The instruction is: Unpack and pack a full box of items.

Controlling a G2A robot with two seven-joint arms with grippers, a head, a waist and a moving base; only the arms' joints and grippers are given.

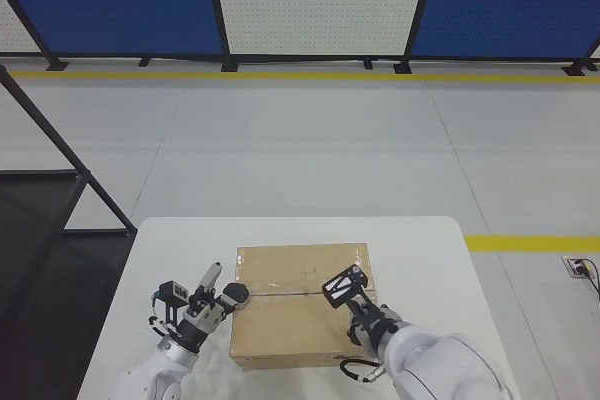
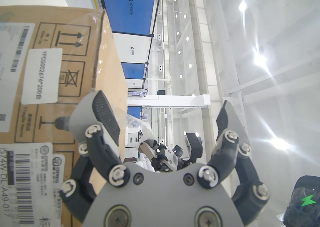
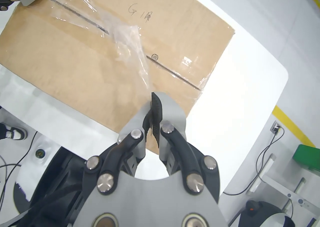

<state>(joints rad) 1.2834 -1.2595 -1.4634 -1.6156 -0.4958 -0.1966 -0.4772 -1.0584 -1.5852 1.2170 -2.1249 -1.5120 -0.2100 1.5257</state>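
On the white table (image 1: 180, 255) the brown cardboard box (image 1: 300, 320) is lying closed; its clear tape strip (image 3: 131, 40) is running along the seam (image 3: 175, 76) into my right gripper (image 3: 153, 106), pinched tight. My left gripper (image 2: 163, 110) is gaping at the seam's opposite end.

1. The box (image 1: 300, 305), at 6 o'clock on the worktop (image 1: 180, 260): matt brown cardboard with smooth faces.
2. The tape (image 3: 130, 37) along its top seam: clear plastic film, glossy and wrinkled.
3. The labels (image 2: 41, 75) on the 9 o'clock side face: white paper, matt.
4. The worktop: white, smooth, low sheen.
5. The left gripper (image 2: 162, 122): jaws matt grey; pads (image 2: 106, 115) black with a fine dimpled texture; screws (image 2: 119, 174) bright polished metal.
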